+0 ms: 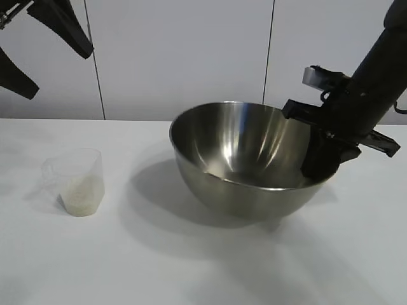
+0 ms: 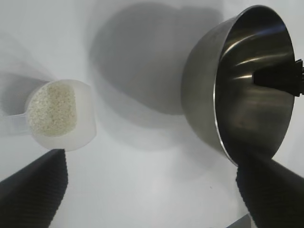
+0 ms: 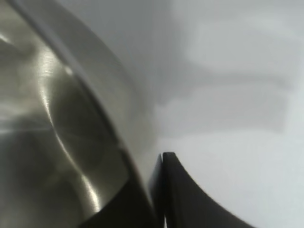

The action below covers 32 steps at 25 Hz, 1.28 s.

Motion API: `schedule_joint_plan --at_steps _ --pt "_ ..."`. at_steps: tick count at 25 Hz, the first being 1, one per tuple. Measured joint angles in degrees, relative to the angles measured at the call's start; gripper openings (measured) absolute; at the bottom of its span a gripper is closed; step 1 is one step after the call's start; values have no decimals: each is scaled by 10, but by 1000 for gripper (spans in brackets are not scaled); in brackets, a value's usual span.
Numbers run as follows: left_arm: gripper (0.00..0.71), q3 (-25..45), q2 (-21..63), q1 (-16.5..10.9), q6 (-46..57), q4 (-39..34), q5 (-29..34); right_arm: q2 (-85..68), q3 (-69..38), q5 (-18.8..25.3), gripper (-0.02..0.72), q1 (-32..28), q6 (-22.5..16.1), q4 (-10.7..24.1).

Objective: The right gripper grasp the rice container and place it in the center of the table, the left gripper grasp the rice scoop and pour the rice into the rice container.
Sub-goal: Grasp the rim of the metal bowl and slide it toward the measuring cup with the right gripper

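Steel bowl (image 1: 254, 162), tilted, rim pinched by right pincer (image 1: 316, 166); left pincer (image 1: 38, 54) spread, high above cup (image 1: 77, 182).

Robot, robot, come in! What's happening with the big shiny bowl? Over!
Right gripper shut on rice container rim, tilting it. Left gripper open, high. Rice scoop untouched. Nothing in the way.

No text, label or number can be read anywhere.

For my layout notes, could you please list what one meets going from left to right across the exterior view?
left gripper → rice scoop holding rice → rice container → right gripper, fingers shut on the container's rim.
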State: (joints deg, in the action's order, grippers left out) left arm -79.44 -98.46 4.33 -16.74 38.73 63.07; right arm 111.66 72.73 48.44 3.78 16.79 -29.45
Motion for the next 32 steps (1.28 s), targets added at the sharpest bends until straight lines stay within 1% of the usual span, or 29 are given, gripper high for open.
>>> schedule_joint_plan --at_steps 1,3,6,9,12,15,18,21,23,28,32 --pt "694 0 0 0 0 0 0 0 0 0 10 -1 2 -10" --pt "694 0 0 0 0 0 0 -1 0 -5 10 9 4 -17" --pt "694 0 0 0 0 0 0 -1 0 -22 10 44 -4 -12" --pt "694 0 0 0 0 0 0 -1 0 -42 10 88 -41 12" --pt "694 0 0 0 0 0 0 5 9 -48 10 120 -84 54" --pt "694 0 0 0 0 0 0 24 34 -37 10 142 -104 86" --pt "694 0 0 0 0 0 0 46 68 -16 10 156 -122 99" --pt "694 0 0 0 0 0 0 62 95 0 10 158 -136 107" --pt "694 0 0 0 0 0 0 70 104 2 10 158 -141 114" --pt "694 0 0 0 0 0 0 90 105 11 10 158 -142 120" --pt "694 0 0 0 0 0 0 90 107 10 10 158 -142 118"
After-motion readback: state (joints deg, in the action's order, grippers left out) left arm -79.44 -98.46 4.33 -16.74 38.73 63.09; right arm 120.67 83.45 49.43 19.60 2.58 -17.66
